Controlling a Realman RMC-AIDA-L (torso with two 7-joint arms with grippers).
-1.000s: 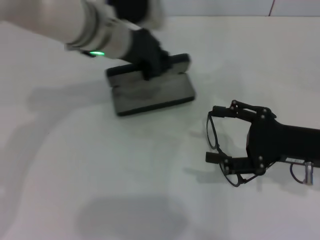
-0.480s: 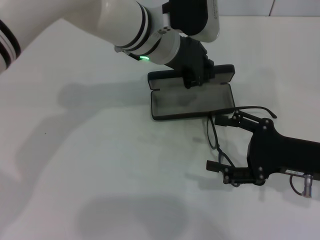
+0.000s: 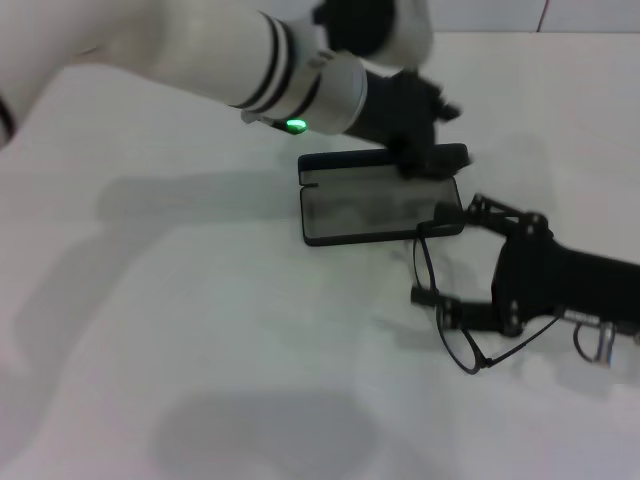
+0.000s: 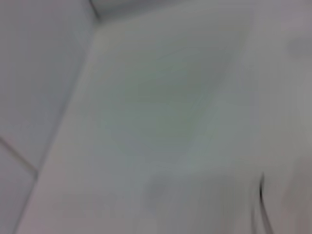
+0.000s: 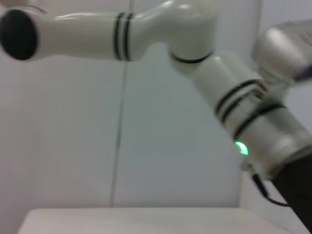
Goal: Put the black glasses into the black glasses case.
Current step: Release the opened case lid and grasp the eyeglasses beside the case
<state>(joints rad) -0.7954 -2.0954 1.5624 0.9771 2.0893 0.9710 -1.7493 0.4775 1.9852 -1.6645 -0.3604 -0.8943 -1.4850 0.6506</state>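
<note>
In the head view the black glasses case [image 3: 375,212] lies open on the white table, its lid [image 3: 445,155] raised at the far side. My left gripper [image 3: 418,135] is over the lid's right part, blurred by motion. I cannot see whether it holds the lid. My right gripper [image 3: 433,254] comes in from the right, just in front of the case's right end. It is open and empty above the black glasses [image 3: 427,268], which lie on the table. One lens [image 3: 465,347] lies nearer to me.
The white table [image 3: 200,380] stretches to the left and front of the case. The white left arm [image 3: 250,60] reaches across from the upper left; it also shows in the right wrist view [image 5: 146,29]. The left wrist view shows only blurred white surface.
The left gripper dragged the open case to the right, up against the right gripper, then slid right along the lid. The right gripper left the glasses lying and stayed close to where it was.
</note>
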